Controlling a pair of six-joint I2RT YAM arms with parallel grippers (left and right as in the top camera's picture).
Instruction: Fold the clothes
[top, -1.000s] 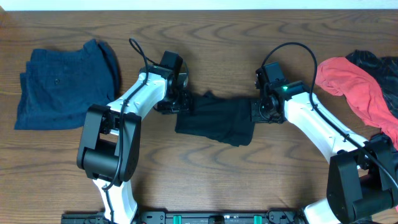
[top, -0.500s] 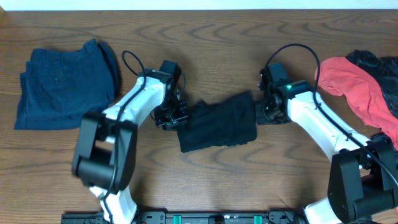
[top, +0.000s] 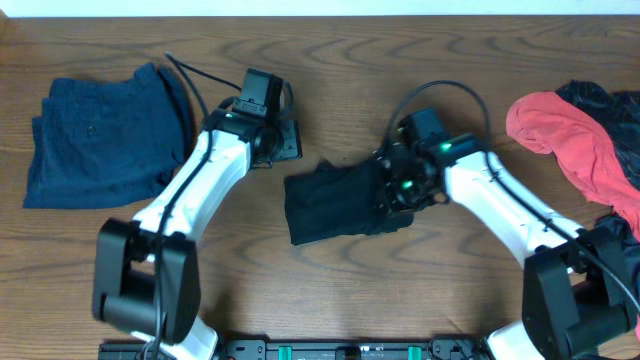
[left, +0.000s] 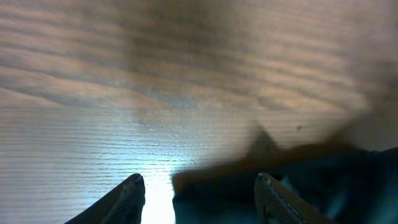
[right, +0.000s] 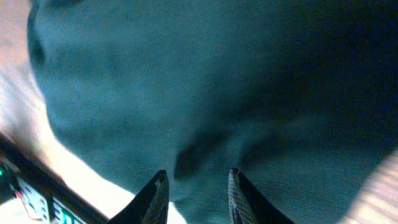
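Note:
The clothes in play are a black shirt (top: 335, 205), lying as a compact folded bundle in the middle of the table. My left gripper (top: 288, 143) hovers up and to the left of it, off the fabric. In the left wrist view it (left: 200, 186) stands open over bare wood, with the shirt's dark edge (left: 323, 180) lower right. My right gripper (top: 388, 195) is over the shirt's right part. The right wrist view shows the right gripper (right: 197, 186) narrowly open just above the shirt's fabric (right: 186, 81), nothing pinched.
A folded dark blue garment (top: 100, 130) lies at the far left of the wooden table (top: 330, 60). A red garment (top: 565, 135) and a black one (top: 600, 100) are heaped at the right edge.
The left gripper let go of the shirt's left edge and drew back up-left. The right gripper moved left over the shirt, and the bundle has kept about the same width and place.

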